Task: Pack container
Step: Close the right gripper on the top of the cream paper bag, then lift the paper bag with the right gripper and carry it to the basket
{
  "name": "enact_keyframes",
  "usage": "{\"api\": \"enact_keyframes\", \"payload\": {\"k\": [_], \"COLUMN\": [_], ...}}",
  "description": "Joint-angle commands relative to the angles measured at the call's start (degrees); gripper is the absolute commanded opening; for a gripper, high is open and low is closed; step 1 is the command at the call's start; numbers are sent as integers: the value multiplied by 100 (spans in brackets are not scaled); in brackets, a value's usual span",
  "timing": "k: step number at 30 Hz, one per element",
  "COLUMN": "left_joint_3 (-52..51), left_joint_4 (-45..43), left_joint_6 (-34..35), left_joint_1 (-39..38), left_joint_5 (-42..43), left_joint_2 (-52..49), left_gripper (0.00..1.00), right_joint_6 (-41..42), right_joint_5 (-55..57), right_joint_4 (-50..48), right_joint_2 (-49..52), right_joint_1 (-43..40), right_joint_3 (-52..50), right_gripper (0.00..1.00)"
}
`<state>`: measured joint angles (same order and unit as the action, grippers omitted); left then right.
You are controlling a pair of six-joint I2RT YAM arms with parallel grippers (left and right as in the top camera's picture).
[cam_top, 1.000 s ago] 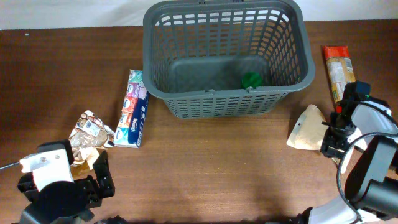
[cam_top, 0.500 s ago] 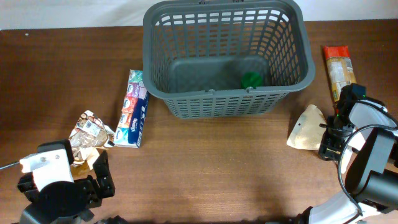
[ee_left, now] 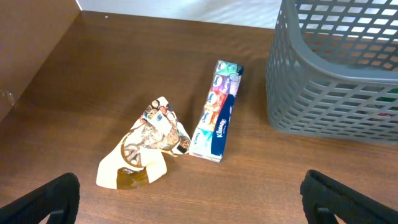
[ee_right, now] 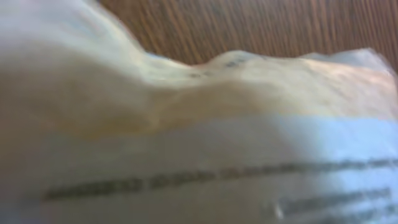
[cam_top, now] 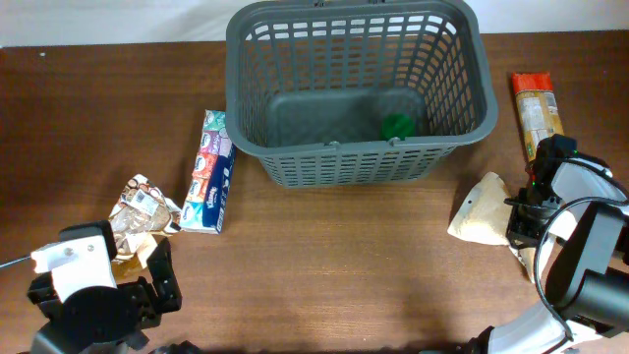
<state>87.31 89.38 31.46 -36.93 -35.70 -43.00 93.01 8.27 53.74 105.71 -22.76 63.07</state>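
The container, a large dark grey basket (cam_top: pixel 344 162), stands at the back centre with a small green item (cam_top: pixel 397 126) on its base. My right gripper (cam_top: pixel 519 222) is down on the middle of a tan packet (cam_top: pixel 480 210) right of the basket. That packet (ee_right: pixel 199 124) fills the right wrist view as a blur and hides the fingers. My left gripper (cam_top: pixel 157 285) sits at the front left, open and holding nothing, close to a crumpled brown-and-cream packet (cam_top: pixel 138 211). The left wrist view shows this packet (ee_left: pixel 146 143) and the basket's wall (ee_left: pixel 336 81).
A long pack of tissues (cam_top: pixel 209 172) lies left of the basket, also seen in the left wrist view (ee_left: pixel 217 112). An orange-and-red packet (cam_top: pixel 536 113) lies at the far right, behind my right arm. A raised wooden edge (ee_left: pixel 37 68) borders the table's left side.
The tan packet's left corner has shifted slightly left and forward under my right gripper, which has settled onto its middle. The left arm has stayed still.
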Motion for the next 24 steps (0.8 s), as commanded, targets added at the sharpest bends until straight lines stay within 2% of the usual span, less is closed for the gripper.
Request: {"api": "enact_keyframes", "payload": {"k": [1, 5, 7, 18, 24], "left_joint_3": [28, 28, 28, 28, 28], "left_joint_4": [-13, -13, -13, -13, -13], "left_joint_6": [-28, -28, -28, -28, -28], "left_joint_1": [24, 24, 24, 24, 24], "left_joint_5": [42, 42, 42, 42, 42], "left_joint_2": [11, 11, 11, 11, 11], "left_gripper": [100, 100, 100, 100, 100], "right_joint_6": [31, 28, 28, -42, -1058], "right_joint_5": [103, 98, 98, 96, 94], "right_joint_4": [13, -24, -44, -63, -59], "right_joint_2": [55, 55, 55, 44, 17], "right_joint_1": [24, 24, 24, 22, 20], "right_joint_3": [-79, -76, -76, 0, 662], "right_gripper": [29, 11, 5, 6, 4]}}
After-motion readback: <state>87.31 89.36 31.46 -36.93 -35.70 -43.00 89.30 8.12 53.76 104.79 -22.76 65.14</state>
